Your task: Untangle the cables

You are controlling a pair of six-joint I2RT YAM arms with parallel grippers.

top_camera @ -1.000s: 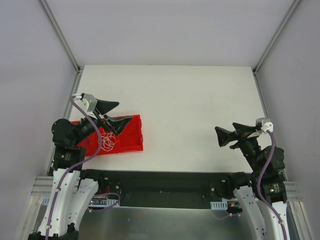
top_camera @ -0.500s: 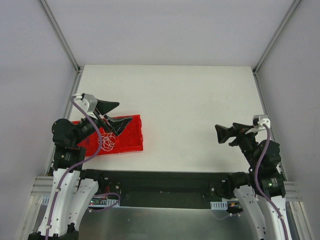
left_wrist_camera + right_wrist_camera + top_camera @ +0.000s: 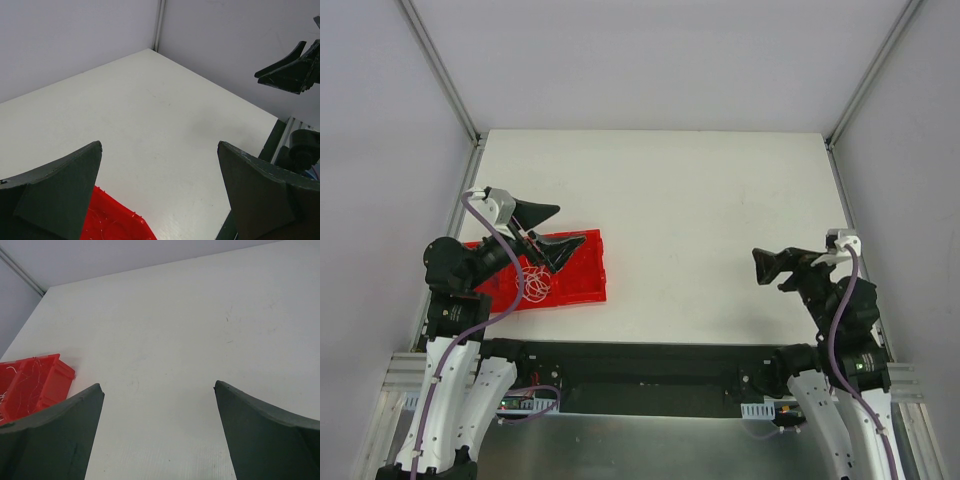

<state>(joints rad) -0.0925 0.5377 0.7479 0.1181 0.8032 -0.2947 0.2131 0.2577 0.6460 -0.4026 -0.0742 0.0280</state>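
Observation:
The cables are a small loopy tangle of thin whitish and reddish wires lying in a red tray at the table's left side. My left gripper is open and empty, hovering above the tray's far right part; the tangle lies below and behind its fingers. In the left wrist view the gripper shows wide open over bare table, with the tray's corner at the bottom. My right gripper is open and empty above the table's right side, far from the tray. In the right wrist view the gripper is open; the tray with wires is at the far left.
The white table is walled by grey panels and metal rails at the back and both sides. The right gripper's fingers show at the upper right of the left wrist view. The arm bases stand at the near edge.
The right arm has shifted slightly, its wrist dropping and the gripper turning a little. The left arm, tray and cables have not moved.

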